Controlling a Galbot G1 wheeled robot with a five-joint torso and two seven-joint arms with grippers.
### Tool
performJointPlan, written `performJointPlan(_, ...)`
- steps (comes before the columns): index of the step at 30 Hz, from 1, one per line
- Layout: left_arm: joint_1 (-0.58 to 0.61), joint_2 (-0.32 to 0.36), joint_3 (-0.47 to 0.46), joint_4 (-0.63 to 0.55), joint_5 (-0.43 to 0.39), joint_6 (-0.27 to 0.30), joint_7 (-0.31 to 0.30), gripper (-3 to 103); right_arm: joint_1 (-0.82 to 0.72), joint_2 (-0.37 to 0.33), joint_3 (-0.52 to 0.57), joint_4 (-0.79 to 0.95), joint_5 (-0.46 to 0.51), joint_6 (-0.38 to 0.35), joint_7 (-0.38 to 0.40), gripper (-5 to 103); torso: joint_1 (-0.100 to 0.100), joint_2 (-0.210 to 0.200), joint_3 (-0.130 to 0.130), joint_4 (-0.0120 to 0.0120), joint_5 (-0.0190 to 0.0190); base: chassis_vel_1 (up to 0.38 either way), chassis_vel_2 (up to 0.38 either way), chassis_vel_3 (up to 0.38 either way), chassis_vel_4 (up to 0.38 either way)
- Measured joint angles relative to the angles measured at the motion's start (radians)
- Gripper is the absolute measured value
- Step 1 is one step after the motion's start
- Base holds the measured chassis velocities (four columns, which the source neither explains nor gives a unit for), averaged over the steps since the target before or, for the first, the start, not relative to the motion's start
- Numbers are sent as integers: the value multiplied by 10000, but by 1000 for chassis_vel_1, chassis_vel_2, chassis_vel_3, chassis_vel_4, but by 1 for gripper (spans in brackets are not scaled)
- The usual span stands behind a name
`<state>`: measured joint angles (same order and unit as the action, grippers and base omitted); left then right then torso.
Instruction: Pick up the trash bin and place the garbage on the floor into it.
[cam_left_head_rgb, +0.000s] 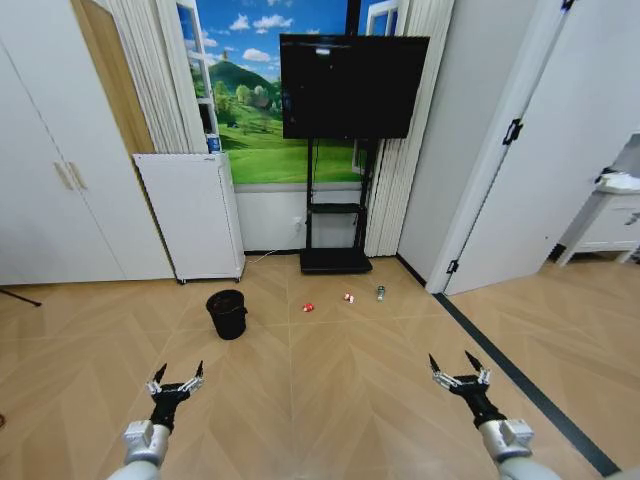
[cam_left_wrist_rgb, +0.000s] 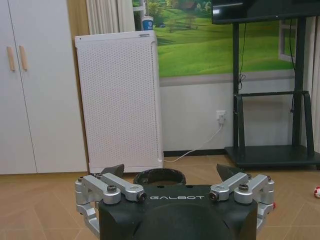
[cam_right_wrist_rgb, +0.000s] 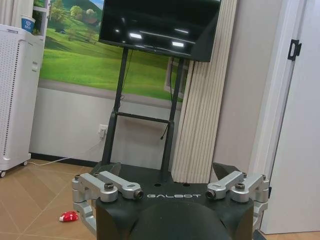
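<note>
The left hand (cam_left_head_rgb: 178, 381) hangs low and near, fingers spread open. Farther off, the black trash bin (cam_left_head_rgb: 227, 313) stands on the wooden floor (cam_left_head_rgb: 330, 390). Right of it lie two red wrappers (cam_left_head_rgb: 309, 306) and a small bottle (cam_left_head_rgb: 380, 292). The right hand (cam_left_head_rgb: 458, 372) is open too.

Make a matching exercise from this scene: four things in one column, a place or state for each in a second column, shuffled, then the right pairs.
Things:
1. trash bin
2. small bottle
3. left claw
4. television

Places or states:
A. lying on the floor near the foot of the black stand
B. mounted on a black stand against the far wall
C. upright on the floor in front of the white perforated appliance
D. open and empty, held low over the floor

Pairs: 1-C, 2-A, 3-D, 4-B
</note>
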<state>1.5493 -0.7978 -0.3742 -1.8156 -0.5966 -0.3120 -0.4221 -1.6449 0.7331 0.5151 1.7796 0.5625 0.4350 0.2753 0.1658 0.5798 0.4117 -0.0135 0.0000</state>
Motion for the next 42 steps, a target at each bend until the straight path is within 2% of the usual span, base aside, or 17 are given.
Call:
performJointPlan(22, -247, -12, 245, 224, -30, 15, 5, 100, 110, -19, -117, -63, 115, 99, -66, 100, 1, 0, 0, 0, 0, 0, 0, 0, 0)
performJointPlan(31, -261, -123, 320, 295, 9, 22, 4, 100, 31, -65, -121, -322, 157, 140, -649, 100, 0, 0, 0, 0, 0, 0, 0, 0, 0)
performJointPlan(42, -279, -250, 404, 361, 86, 22, -3, 100, 51, -30, -143, -269, 164, 237, -716, 100, -2, 1, 0, 1, -1, -107, 96, 93, -95)
